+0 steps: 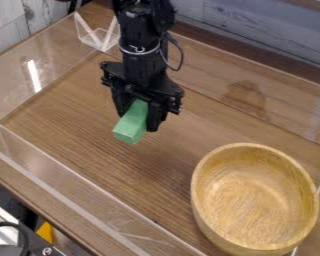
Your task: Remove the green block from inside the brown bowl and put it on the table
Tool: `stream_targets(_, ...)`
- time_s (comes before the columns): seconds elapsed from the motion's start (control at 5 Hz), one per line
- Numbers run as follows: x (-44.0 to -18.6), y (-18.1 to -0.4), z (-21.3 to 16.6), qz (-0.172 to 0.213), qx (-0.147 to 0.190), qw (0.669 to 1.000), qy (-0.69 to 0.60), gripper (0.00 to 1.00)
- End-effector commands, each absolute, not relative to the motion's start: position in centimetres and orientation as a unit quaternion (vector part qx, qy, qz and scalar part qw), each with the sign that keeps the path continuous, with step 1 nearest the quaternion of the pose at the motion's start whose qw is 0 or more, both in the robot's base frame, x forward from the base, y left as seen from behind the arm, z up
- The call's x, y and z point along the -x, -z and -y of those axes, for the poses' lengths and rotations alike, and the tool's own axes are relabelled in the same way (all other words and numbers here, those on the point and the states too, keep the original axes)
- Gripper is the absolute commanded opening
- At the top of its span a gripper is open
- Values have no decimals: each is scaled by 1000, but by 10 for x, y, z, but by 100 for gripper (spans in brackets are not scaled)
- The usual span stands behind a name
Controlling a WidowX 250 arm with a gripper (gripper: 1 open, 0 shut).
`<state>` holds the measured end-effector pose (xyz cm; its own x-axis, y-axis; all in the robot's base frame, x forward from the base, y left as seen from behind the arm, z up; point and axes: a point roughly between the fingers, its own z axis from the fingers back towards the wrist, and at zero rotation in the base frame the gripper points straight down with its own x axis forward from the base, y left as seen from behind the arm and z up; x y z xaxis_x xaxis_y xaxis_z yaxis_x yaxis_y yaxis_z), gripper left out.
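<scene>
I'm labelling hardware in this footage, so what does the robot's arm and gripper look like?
The arm is black throughout, a slim upright column of boxy segments with a lighter grey band partway down. A thin dark cable loops off its right side. The gripper is also black: a wide crossbar body with narrow fingers hanging below it. No readable markings show at this resolution.

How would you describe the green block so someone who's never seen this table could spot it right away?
Start at the wooden table with clear walls and find the black robot arm standing over its middle. The green block sits between the fingers of its hand, up and left of the empty brown bowl. It is the only bright green thing there.
</scene>
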<state>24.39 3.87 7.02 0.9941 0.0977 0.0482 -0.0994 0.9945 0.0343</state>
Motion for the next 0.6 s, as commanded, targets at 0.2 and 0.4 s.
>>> stream_targets(0.2,-257,-73,-27,42,-23,995,-92,0)
stream_targets(0.4,-257,-62,-37,41,-23,995,-88,0)
